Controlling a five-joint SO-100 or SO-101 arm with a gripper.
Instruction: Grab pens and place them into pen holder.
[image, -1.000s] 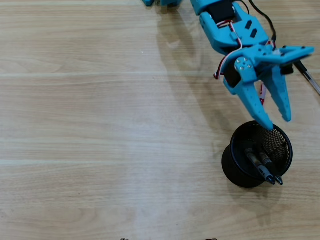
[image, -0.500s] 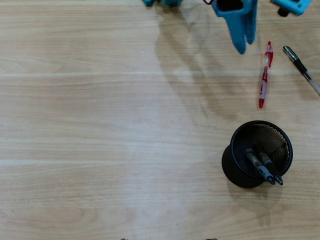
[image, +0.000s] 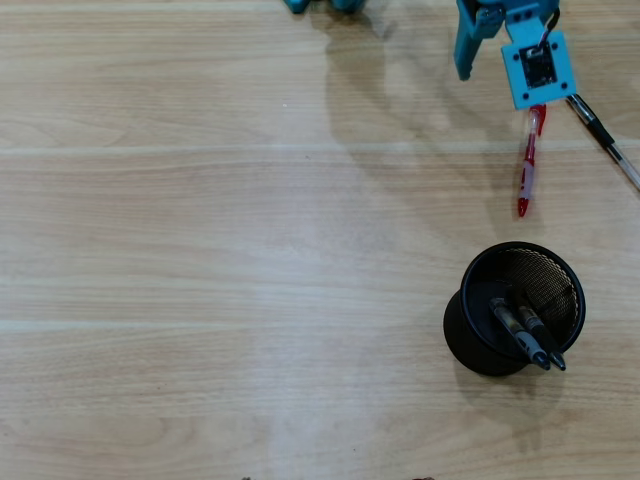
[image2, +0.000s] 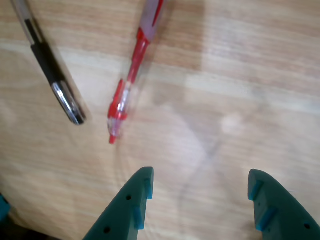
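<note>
The translucent red pen (image: 527, 170) lies on the wooden table, just below my teal arm in the overhead view. A black and clear pen (image: 606, 143) lies to its right, near the table's right edge. The black mesh pen holder (image: 520, 305) stands lower right with two dark pens (image: 527, 333) leaning inside. In the wrist view my gripper (image2: 200, 187) is open and empty above bare table. The red pen (image2: 131, 80) lies up and left of the left finger (image2: 131, 205), and the black pen (image2: 50, 67) lies further left.
My arm's wrist block (image: 538, 66) hangs over the top right of the table (image: 220, 260). Teal base parts (image: 320, 5) show at the top edge.
</note>
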